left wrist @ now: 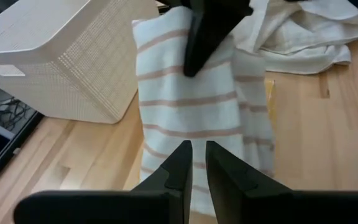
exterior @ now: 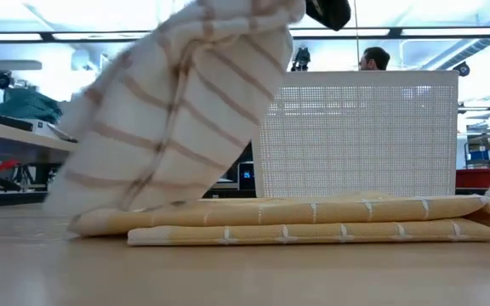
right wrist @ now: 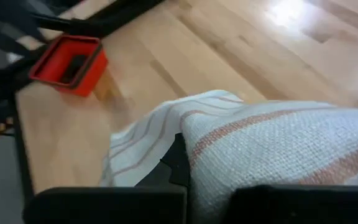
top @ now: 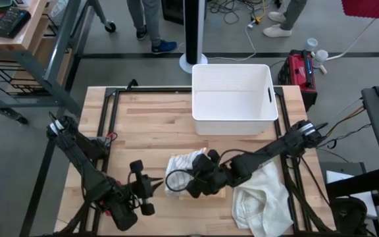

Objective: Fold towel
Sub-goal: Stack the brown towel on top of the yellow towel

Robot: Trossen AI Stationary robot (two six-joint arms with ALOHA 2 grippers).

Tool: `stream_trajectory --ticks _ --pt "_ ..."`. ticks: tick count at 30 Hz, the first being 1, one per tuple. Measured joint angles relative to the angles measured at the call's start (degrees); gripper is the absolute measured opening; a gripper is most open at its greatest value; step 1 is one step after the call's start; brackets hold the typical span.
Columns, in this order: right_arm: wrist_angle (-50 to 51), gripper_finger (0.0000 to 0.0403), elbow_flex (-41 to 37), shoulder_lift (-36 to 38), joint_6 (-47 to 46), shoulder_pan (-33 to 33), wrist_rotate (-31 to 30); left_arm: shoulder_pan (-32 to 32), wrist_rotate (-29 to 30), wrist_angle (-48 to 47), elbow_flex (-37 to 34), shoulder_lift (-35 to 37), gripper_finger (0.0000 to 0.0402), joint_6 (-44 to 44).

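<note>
White-and-tan striped towel (top: pixel 184 172) sits near 6 o'clock of the wooden tabletop (top: pixel 150 118), just below the white bin (top: pixel 233 99) at 12 o'clock. Right gripper (top: pixel 201 176) pinches an edge of the striped towel and holds that part lifted off the tabletop; low view shows the cloth rising in a slope above a separate folded yellow cloth, which lies flat. Right wrist view: cloth clamped between the fingers. Left gripper (top: pixel 148 189) hovers around 7 o'clock, just beside the towel's left edge, fingers (left wrist: pixel 178 167) nearly together with a thin gap, holding nothing. Third, crumpled cream cloth (top: pixel 263 196) lies at 5 o'clock, just beside the striped one. Red case (top: pixel 300 69) on the floor off the 1 o'clock corner. Person's legs stand beyond the 12 o'clock edge.
</note>
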State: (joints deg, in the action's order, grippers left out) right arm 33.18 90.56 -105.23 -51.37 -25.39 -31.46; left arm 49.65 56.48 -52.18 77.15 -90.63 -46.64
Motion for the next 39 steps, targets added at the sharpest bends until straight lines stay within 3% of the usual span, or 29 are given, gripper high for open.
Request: stream_trajectory --ticks 8,18,25,34,39 --pt "11.33 0.0003 -0.48 -0.11 -5.3 -0.61 -0.1 -0.26 0.02 -0.4 -0.9 0.0 0.0037 -0.35" --pt "12.9 0.001 -5.95 -0.16 -11.66 -1.33 1.89 -2.49 0.01 -0.34 -4.88 -0.04 0.0037 -2.84" --pt "13.96 0.0091 -7.09 -0.66 -13.91 -1.35 6.81 -4.45 -1.98 0.98 -6.92 -0.04 0.0037 -3.62" --pt "24.53 0.0183 -7.23 -1.33 -17.47 -2.2 15.09 -7.64 -6.83 2.17 -7.61 -1.06 0.0037 -3.18" --pt "29.47 0.0209 -7.23 -1.4 -19.27 -3.72 16.7 -10.38 -15.64 5.81 -7.63 -2.28 0.0034 0.9"
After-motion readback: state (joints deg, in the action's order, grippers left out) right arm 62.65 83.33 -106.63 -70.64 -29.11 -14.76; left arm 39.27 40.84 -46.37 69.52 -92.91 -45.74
